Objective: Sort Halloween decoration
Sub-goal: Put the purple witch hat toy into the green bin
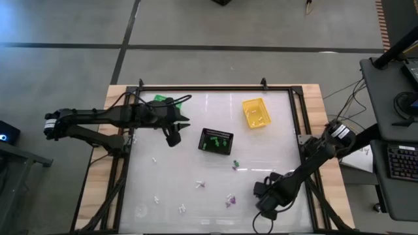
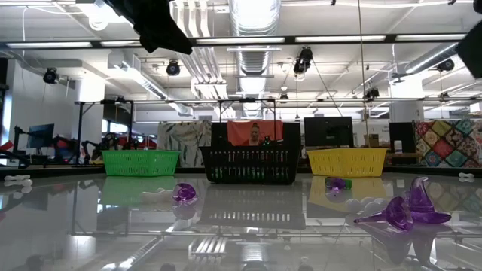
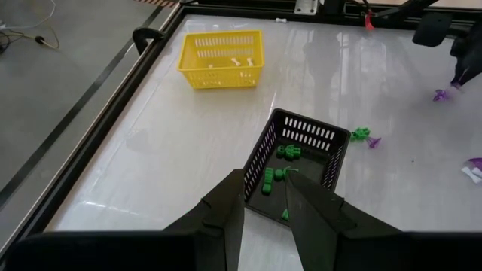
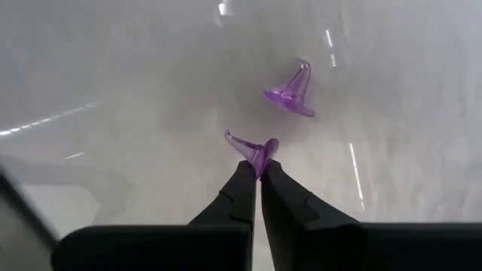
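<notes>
The Halloween decoration is tiny green, purple and white trinkets scattered over the glossy table. My right gripper (image 4: 258,167) stands near the table's front right (image 1: 261,203), pointing steeply down and shut on a purple witch-hat trinket (image 4: 254,147). A second purple hat (image 4: 292,90) lies on its side on the table just beyond it. My left gripper (image 3: 265,197) hangs open and empty above the table (image 1: 173,137), left of the black basket (image 1: 215,140), which holds several green trinkets (image 3: 285,152). My right gripper pinches the purple hat by its brim (image 4: 261,153) between the free ends of its two fingers. The fingers come from above, slanting steeply down. The hat's pointed tip (image 4: 230,135) sticks out sideways. Whether the hat rests on the table or is lifted clear, I cannot tell.
A yellow basket (image 1: 256,112) with white trinkets stands at the far right. A green basket (image 1: 159,98) sits at the far left, partly under my left arm. Loose trinkets lie near the front, among them purple hats (image 2: 407,211) and white pieces (image 1: 181,209). A raised frame (image 1: 215,89) borders the table.
</notes>
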`<action>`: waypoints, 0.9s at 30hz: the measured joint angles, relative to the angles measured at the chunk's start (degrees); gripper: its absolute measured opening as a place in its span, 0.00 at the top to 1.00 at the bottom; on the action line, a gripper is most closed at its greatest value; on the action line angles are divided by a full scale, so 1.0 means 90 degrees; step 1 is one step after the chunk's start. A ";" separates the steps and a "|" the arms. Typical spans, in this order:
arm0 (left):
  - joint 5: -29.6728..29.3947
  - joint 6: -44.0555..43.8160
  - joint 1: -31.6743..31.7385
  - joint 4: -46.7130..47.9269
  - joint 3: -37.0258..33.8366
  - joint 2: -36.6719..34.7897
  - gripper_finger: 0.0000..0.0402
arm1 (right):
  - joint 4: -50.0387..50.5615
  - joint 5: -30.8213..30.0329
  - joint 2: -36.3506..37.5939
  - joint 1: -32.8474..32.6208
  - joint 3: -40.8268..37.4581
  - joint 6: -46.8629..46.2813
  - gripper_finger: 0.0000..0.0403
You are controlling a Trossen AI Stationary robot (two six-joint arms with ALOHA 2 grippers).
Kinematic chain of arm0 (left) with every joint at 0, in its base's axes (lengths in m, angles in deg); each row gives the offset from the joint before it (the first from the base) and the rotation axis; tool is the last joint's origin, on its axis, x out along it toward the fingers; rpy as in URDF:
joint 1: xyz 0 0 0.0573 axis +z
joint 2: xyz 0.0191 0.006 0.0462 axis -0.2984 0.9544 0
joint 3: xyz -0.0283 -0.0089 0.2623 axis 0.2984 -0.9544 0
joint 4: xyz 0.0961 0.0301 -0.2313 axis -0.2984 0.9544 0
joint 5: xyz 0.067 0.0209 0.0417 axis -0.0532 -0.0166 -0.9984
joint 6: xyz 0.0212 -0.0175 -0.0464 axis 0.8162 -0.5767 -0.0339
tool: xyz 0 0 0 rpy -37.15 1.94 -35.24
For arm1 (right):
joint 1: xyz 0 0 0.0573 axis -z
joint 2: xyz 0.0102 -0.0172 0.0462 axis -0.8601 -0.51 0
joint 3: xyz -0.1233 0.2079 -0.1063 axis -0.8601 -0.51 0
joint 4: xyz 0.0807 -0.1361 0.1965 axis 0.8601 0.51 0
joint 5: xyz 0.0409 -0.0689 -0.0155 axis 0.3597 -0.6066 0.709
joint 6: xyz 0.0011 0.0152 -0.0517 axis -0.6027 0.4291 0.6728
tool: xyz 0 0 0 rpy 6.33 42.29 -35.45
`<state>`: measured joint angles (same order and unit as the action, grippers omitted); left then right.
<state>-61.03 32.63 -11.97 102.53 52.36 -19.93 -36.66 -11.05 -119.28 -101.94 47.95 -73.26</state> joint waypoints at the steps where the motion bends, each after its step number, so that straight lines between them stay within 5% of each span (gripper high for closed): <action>1: 0.0000 0.0000 0.0000 0.0000 0.0000 0.0000 0.80 | 0.0002 -0.0002 0.0073 0.0000 0.0000 0.0000 0.98; 11: -0.0002 0.0060 -0.0030 -0.0437 -0.0060 0.0000 0.80 | -0.0598 -0.1291 0.0637 0.0305 0.0000 0.0617 0.98; 17: 0.0005 0.0273 -0.0157 -0.1294 -0.0332 0.0000 0.80 | -0.1878 -0.1718 0.0599 0.1334 0.0000 0.2514 0.98; 27: 0.0002 0.0260 -0.0341 -0.1189 -0.0381 -0.0141 0.80 | -0.4585 -0.1735 0.0531 0.3640 0.0000 0.5894 0.98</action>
<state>-61.01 34.97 -15.04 91.82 48.93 -21.20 -77.92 -26.66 -114.50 -69.18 47.95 -20.22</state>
